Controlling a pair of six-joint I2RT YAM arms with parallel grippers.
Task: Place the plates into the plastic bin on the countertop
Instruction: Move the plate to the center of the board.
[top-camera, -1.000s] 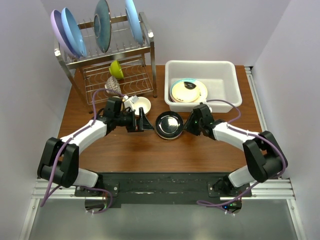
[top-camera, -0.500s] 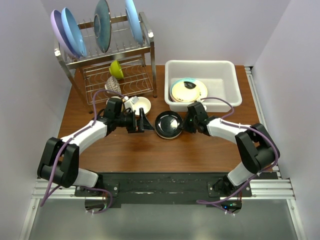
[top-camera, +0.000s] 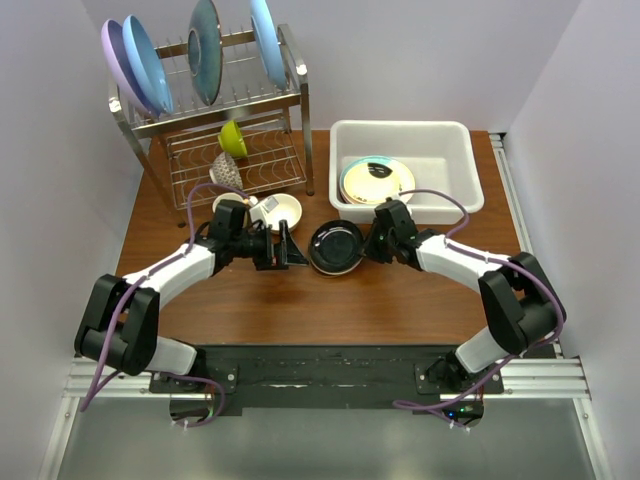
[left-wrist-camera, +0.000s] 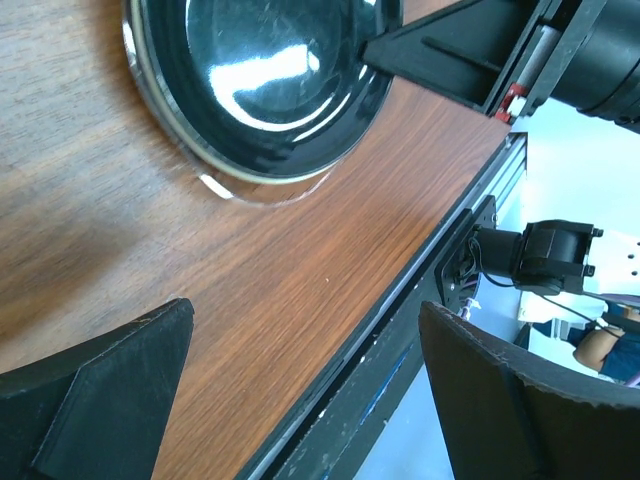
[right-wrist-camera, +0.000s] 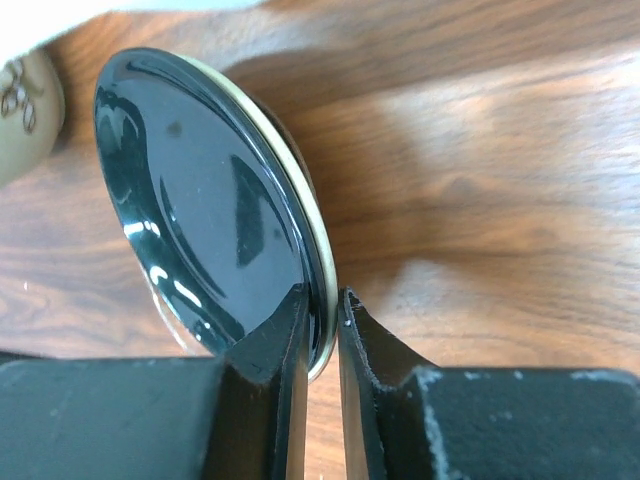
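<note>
The right gripper (right-wrist-camera: 322, 300) is clamped on the rim of the glossy black plate (right-wrist-camera: 200, 210), one finger on its dark inner face and one behind it; the plate sits tilted over the countertop (top-camera: 330, 310), near the front left corner of the plastic bin (top-camera: 400, 128); a teal-and-cream plate (top-camera: 376, 180) lies flat in the bin's left half. The left gripper (left-wrist-camera: 305, 330) is spread wide, low over the wood just left of the tilted plate, gripping nothing
</note>
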